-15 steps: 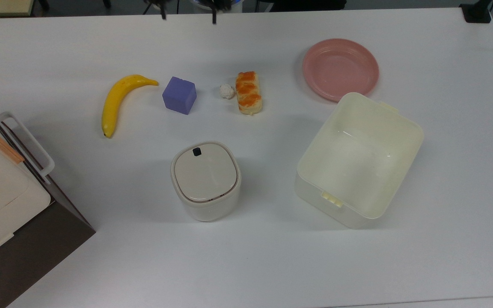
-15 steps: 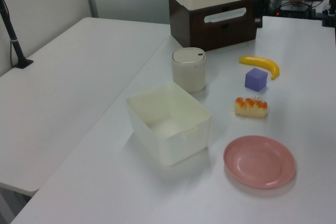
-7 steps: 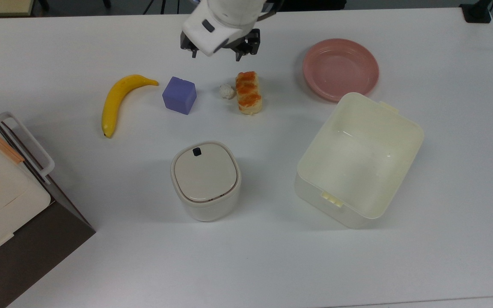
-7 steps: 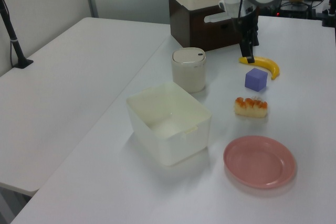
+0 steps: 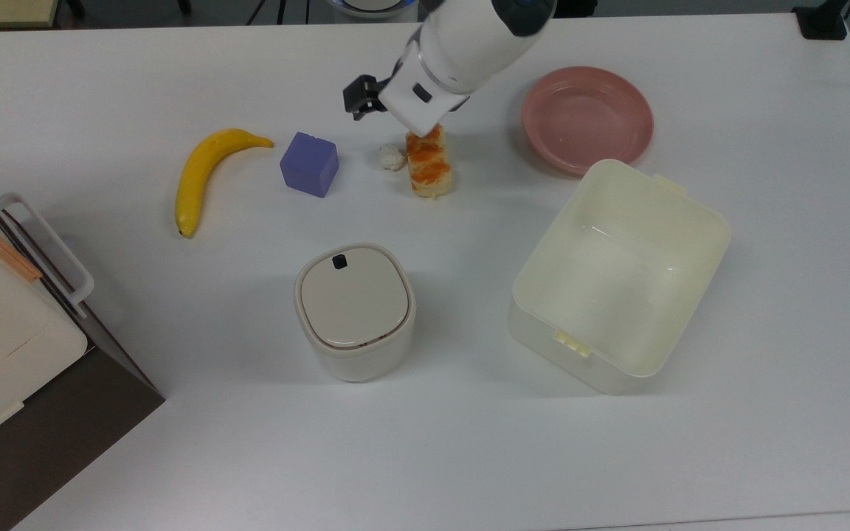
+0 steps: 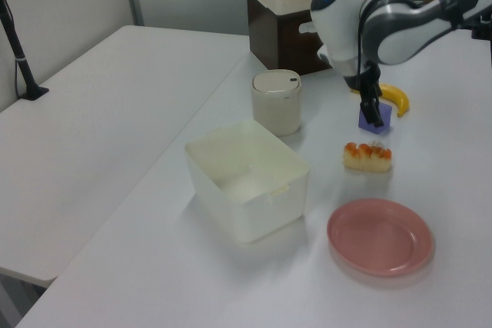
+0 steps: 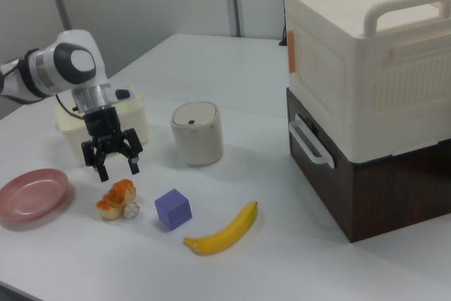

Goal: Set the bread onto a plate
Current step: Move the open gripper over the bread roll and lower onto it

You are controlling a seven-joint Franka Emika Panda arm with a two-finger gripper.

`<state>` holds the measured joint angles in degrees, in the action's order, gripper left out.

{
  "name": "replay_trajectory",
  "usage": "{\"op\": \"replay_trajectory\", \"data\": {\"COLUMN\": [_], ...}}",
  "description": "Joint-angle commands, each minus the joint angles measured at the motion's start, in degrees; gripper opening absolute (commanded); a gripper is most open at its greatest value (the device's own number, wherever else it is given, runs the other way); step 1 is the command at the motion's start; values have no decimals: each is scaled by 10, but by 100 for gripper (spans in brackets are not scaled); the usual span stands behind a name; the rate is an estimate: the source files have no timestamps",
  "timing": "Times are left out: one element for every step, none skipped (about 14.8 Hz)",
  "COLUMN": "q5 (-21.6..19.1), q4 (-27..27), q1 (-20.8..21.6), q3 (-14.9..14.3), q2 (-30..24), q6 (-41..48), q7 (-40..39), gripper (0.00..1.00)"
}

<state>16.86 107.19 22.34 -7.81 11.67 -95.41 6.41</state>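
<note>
The bread (image 5: 429, 167), a short stick with an orange-brown glazed top, lies on the white table (image 5: 174, 442) beside a tiny white lumpy ball (image 5: 392, 157). In the right view my gripper (image 7: 118, 168) hangs open just above the bread (image 7: 116, 197), its fingers spread and holding nothing. From the top view the white wrist covers the bread's far end. The pink plate (image 5: 587, 118) lies empty towards the top view's right, apart from the bread. In the left view the plate (image 6: 380, 236) sits nearer the camera than the bread (image 6: 367, 157).
A purple cube (image 5: 309, 164) and a yellow banana (image 5: 204, 173) lie at the top view's left of the bread. A lidded cream canister (image 5: 355, 310) and a large open cream box (image 5: 617, 273) stand nearer. A tall cream and brown container (image 7: 366, 89) stands at the table's edge.
The arm came in from the top view's upper edge and moved down and right. Its open gripper now hangs over the bread. No object has moved.
</note>
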Motion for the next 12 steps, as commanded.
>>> {"op": "replay_trajectory", "data": {"q5": [9, 6, 0, -9, -9, -9, -9, -3, 0, 3, 9, 16], "q4": [14, 14, 16, 22, 31, 45, 61, 69, 73, 77, 83, 88], "q1": [2, 1, 2, 2, 2, 3, 5, 5, 6, 7, 7, 8], "q3": [28, 33, 34, 34, 34, 34, 34, 34, 34, 34, 34, 34], "q2": [4, 7, 7, 9, 9, 11, 14, 16, 24, 26, 25, 25], "q6": [-21, -47, -77, -108, -134, -166, -194, -208, -208, -206, -203, -201], "q7": [9, 16, 18, 19, 18, 18, 18, 18, 17, 17, 16, 17], "gripper": [100, 100, 100, 100, 100, 100, 99, 96, 92, 92, 92, 92]}}
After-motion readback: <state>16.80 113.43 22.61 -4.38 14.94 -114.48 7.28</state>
